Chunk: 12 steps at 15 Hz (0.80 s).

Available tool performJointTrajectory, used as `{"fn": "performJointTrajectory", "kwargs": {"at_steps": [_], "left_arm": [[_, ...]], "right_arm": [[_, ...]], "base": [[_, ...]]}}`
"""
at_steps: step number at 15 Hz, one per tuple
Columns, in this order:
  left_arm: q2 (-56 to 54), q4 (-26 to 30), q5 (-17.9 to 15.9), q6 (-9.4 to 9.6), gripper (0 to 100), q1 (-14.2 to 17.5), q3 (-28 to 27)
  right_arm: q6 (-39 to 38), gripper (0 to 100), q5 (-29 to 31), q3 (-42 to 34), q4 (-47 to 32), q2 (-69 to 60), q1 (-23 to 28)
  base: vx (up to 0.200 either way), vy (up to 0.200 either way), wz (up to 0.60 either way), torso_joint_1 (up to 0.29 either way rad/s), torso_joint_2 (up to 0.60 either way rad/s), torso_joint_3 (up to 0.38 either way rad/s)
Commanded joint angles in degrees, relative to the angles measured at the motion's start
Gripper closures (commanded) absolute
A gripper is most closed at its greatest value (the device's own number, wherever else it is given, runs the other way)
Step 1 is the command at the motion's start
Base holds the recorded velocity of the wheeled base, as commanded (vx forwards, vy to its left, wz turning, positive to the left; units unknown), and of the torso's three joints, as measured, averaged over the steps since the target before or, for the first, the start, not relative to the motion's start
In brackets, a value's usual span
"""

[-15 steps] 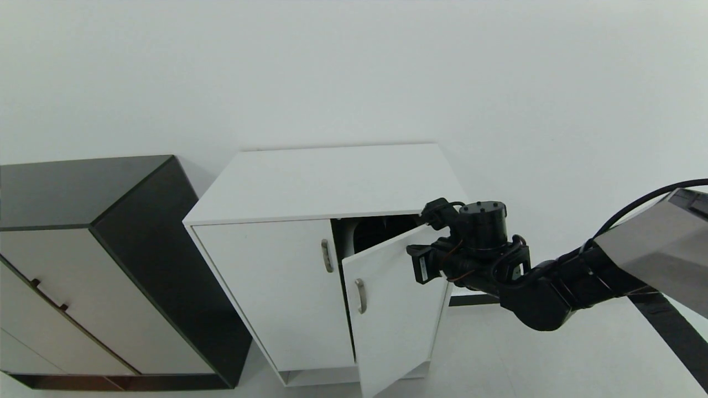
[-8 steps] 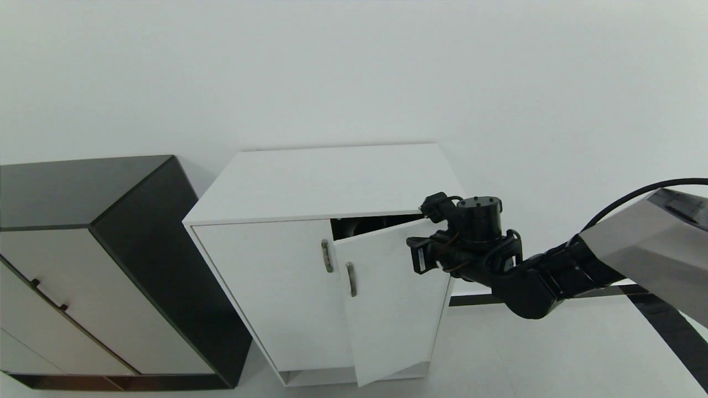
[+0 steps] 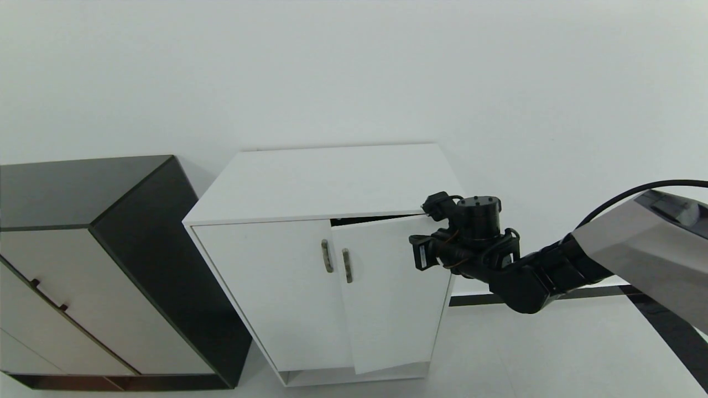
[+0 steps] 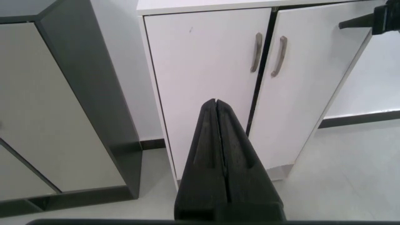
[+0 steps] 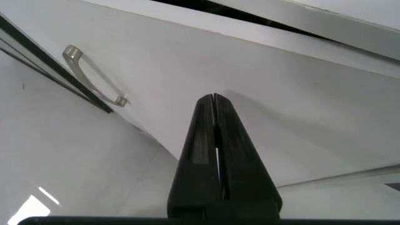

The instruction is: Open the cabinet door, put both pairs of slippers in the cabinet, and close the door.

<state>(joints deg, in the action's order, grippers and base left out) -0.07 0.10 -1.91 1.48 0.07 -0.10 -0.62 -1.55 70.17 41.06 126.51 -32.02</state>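
Swung in from half open, the right cabinet door (image 3: 390,287) is nearly shut on the white cabinet (image 3: 332,182). The right gripper (image 5: 215,99), fingers together, meets its face. The left gripper (image 4: 215,103), fingers also together, faces the cabinet front.

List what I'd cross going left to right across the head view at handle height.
dark cabinet → white cabinet's left door → left handle → right handle → right door, slightly ajar at its top → right arm
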Motion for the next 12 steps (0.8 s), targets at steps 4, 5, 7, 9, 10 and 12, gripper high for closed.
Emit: {"fn": "performJointTrajectory", "kwargs": {"at_steps": [4,5,7,9,10,12], "left_arm": [[0.1,0.0,0.0,0.02,100,0.0,0.0],[0.1,0.0,0.0,0.02,100,0.0,0.0],[0.1,0.0,0.0,0.02,100,0.0,0.0],[0.1,0.0,0.0,0.02,100,0.0,0.0],[0.1,0.0,0.0,0.02,100,0.0,0.0],[0.1,0.0,0.0,0.02,100,0.0,0.0]], "right_arm": [[0.0,100,0.0,1.2,0.0,1.1,0.5],[0.0,100,0.0,1.5,-0.2,1.3,0.8],[0.0,100,0.0,2.2,-0.7,1.5,0.8],[0.0,100,0.0,2.3,-0.8,1.5,0.8],[0.0,100,0.0,2.5,-0.9,1.6,0.8],[0.0,100,0.0,3.7,-0.9,2.4,1.1]], "base": [[0.0,0.0,0.0,0.0,0.0,0.0],[0.0,0.0,0.0,0.0,0.0,0.0],[0.0,0.0,0.0,0.0,0.0,0.0],[0.0,0.0,0.0,0.0,0.0,0.0],[0.0,0.0,0.0,0.0,0.0,0.0],[0.0,0.0,0.0,0.0,0.0,0.0]]}}
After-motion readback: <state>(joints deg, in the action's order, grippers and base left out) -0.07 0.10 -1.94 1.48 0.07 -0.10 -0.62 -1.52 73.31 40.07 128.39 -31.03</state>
